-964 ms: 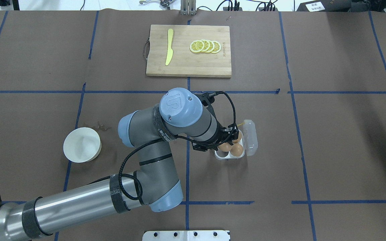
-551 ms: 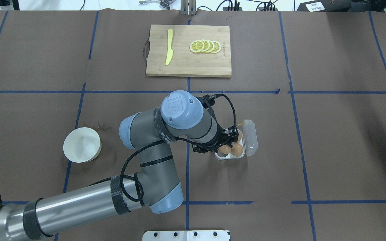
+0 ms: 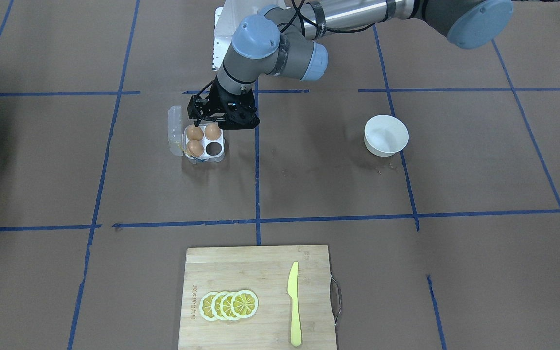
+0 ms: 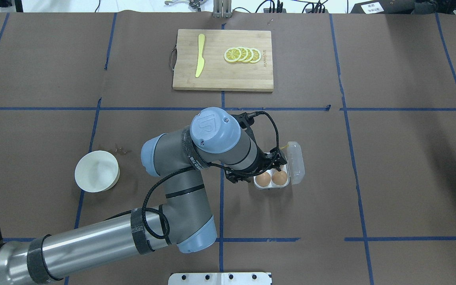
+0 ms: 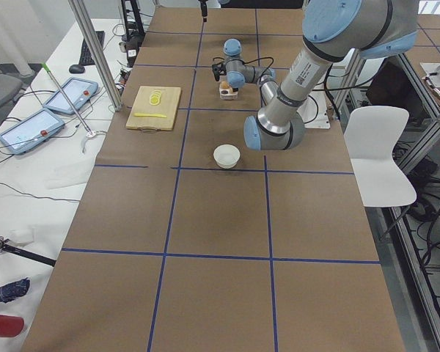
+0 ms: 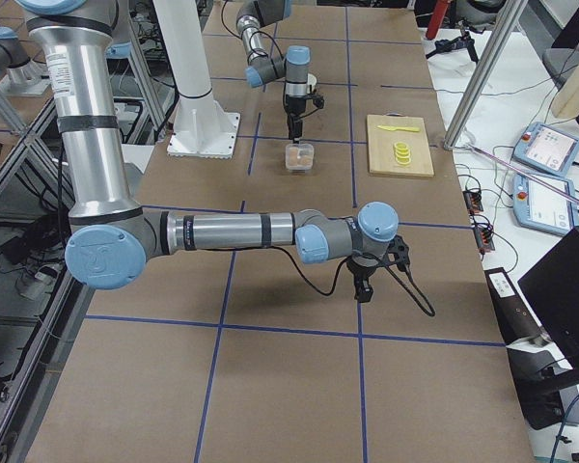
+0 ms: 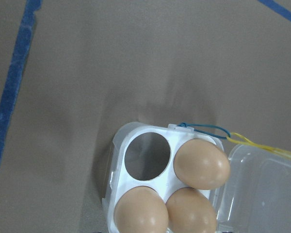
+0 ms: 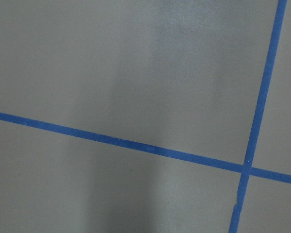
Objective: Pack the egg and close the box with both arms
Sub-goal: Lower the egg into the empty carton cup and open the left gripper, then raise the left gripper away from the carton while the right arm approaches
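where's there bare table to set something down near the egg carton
Widest bare patch: the brown paper on the robot's right of the egg carton, past its open lid. Also bare: the strip between carton and cutting board, and between carton and bowl. Crowded: at the carton, where the left claw hangs.

The overhead view looks forward and down from behind the robot onto the bench (image 4: pixel 390 178), with the left tool (image 4: pixel 274 161) near its middle. The front-facing view looks steeply back from the opposite side. Both take in the box (image 4: pixel 296 163) under that tool and the cutting board (image 4: pixel 220 75) beyond it. The two side views look along the bench from its ends, far off. The left wrist view hangs close over the box. The right wrist view shows only bare bench, close up.
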`<state>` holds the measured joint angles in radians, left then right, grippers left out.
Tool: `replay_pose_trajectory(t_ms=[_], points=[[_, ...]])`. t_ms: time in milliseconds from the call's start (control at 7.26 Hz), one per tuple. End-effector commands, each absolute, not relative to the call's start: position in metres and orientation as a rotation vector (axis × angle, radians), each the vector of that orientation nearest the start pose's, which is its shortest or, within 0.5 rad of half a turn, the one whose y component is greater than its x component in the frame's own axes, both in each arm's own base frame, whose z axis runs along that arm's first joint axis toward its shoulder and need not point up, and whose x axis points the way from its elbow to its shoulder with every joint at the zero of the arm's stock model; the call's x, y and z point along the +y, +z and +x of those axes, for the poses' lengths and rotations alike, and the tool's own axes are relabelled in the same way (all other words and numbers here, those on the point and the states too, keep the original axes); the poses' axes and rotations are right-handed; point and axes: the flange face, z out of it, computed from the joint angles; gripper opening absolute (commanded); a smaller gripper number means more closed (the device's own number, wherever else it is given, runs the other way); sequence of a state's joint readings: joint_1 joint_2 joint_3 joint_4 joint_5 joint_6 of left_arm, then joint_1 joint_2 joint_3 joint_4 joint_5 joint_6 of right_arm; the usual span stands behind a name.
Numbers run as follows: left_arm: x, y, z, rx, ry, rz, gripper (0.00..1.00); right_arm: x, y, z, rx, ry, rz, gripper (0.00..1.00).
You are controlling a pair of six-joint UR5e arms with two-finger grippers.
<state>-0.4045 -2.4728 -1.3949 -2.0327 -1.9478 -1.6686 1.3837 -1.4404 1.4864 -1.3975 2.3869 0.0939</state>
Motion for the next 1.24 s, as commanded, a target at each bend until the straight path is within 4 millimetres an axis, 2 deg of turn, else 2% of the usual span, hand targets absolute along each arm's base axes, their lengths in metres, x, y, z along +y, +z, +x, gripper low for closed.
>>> replay_pose_trajectory(t_ms=[0, 138, 275, 551, 688, 826, 964, 1101], points=[[-0.387, 0.102, 0.644, 1.222, -0.217, -0.138, 1.0, -0.561, 0.609, -0.044, -0.835, -0.177, 0.094, 1.0], [-0.4, 0.099, 0.627, 1.23, -0.233, -0.123, 1.0, -0.562, 0.601, -0.051, -0.838, -0.166, 0.091, 1.0], [-0.409, 0.113, 0.599, 1.23, -0.25, -0.108, 1.0, -0.561, 0.581, -0.064, -0.848, -0.128, 0.085, 1.0], [-0.419, 0.145, 0.505, 1.162, -0.163, 0.032, 1.0, -0.548, 0.528, -0.106, -0.879, -0.066, 0.067, 1.0], [-0.432, 0.165, 0.455, 1.134, -0.123, 0.121, 1.0, -0.53, 0.493, -0.138, -0.906, -0.071, 0.064, 1.0], [-0.451, 0.191, 0.405, 1.113, -0.09, 0.174, 1.0, -0.508, 0.458, -0.18, -0.953, 0.008, 0.032, 1.0], [-0.479, 0.221, 0.359, 1.082, -0.05, 0.199, 1.0, -0.484, 0.434, -0.236, -1.006, 0.071, 0.064, 0.9], [-0.508, 0.254, 0.303, 1.034, -0.009, 0.26, 1.0, -0.443, 0.434, -0.285, -1.056, 0.131, 0.084, 0.31]])
